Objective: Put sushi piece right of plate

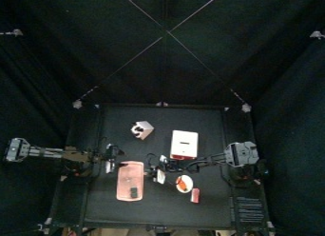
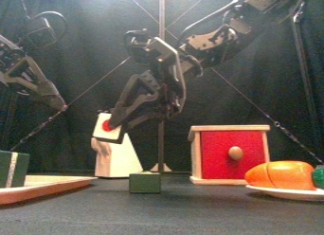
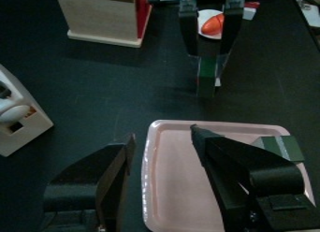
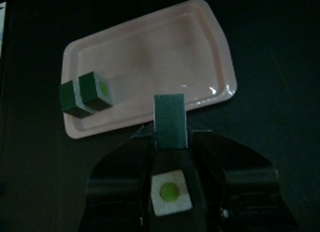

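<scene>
The sushi piece [image 2: 144,182], a green block, rests on the black table just right of the pink plate [image 2: 51,185]. From above it shows as a pale face [image 4: 167,128] with a green dot, and it lies beside the plate's [image 4: 150,58] edge. My right gripper [image 2: 127,120] is closed on a second sushi piece, holding it above the table. Another green piece [image 4: 85,92] sits on the plate. My left gripper [image 3: 169,180] is open by the far end of the plate [image 3: 175,147], holding nothing.
A red-and-white box [image 2: 230,153] stands behind the sushi piece to the right. A white block [image 2: 114,155] stands behind it on the left. A white dish [image 2: 297,191] carrying an orange piece [image 2: 281,172] sits at the front right.
</scene>
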`<action>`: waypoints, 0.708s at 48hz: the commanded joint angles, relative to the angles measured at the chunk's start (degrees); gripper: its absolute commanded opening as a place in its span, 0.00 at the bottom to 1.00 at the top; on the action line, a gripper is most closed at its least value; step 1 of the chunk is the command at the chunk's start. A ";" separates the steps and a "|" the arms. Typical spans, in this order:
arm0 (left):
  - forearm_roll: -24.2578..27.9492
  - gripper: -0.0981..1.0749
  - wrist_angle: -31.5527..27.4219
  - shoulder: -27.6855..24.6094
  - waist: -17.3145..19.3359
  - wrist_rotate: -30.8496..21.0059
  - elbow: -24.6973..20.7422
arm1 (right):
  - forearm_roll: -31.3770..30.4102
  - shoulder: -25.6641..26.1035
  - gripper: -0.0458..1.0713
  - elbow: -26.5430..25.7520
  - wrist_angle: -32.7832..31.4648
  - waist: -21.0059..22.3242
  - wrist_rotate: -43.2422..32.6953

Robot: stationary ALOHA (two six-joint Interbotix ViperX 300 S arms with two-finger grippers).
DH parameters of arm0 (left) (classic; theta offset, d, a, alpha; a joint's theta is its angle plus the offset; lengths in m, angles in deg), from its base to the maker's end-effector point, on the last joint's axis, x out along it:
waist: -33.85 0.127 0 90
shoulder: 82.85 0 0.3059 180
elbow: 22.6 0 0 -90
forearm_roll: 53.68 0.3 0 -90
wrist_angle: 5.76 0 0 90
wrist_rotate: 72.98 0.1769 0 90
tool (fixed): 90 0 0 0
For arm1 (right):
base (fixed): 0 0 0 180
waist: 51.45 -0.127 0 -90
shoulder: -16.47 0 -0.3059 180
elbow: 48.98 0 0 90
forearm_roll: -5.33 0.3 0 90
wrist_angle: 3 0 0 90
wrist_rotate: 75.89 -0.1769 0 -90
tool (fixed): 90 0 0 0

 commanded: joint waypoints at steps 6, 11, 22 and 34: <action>0.00 0.83 0.35 -0.09 0.09 -0.09 -0.79 | 1.85 5.10 0.62 4.48 3.87 1.85 0.09; 0.00 0.83 0.44 -0.09 0.09 -0.09 -0.79 | 2.81 5.19 0.64 5.62 4.22 2.64 0.18; 0.00 0.83 0.35 -0.09 0.09 -0.09 -0.79 | 3.16 4.83 0.76 5.89 4.22 2.81 0.18; 0.00 0.83 0.35 -0.09 0.09 -0.09 -0.79 | 2.81 4.83 0.83 5.98 4.31 2.81 0.26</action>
